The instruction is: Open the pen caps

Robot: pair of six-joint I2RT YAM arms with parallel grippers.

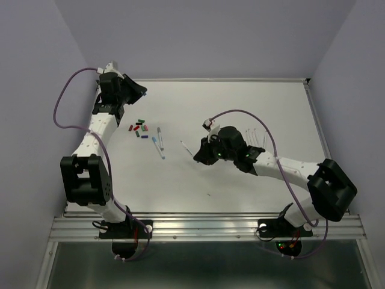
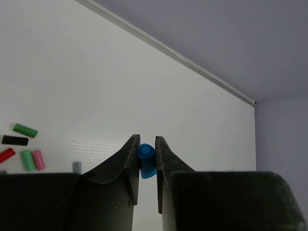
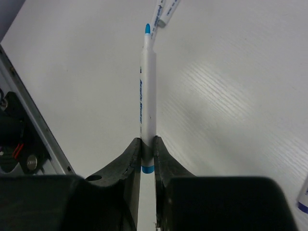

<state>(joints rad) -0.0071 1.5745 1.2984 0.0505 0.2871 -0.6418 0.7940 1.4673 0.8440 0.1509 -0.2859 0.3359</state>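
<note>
Left wrist: blue cap in pincer

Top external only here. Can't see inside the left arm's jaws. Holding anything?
Observer: Yes. The left wrist view shows the left jaws shut on a blue cap.
Operator: Right arm?
Observer: Right jaws are shut on a pen, gripped near its blue-banded back end.
Operator: Is it capped?
Observer: No. Its light blue tip is bare, pointing away from the wrist.
</note>
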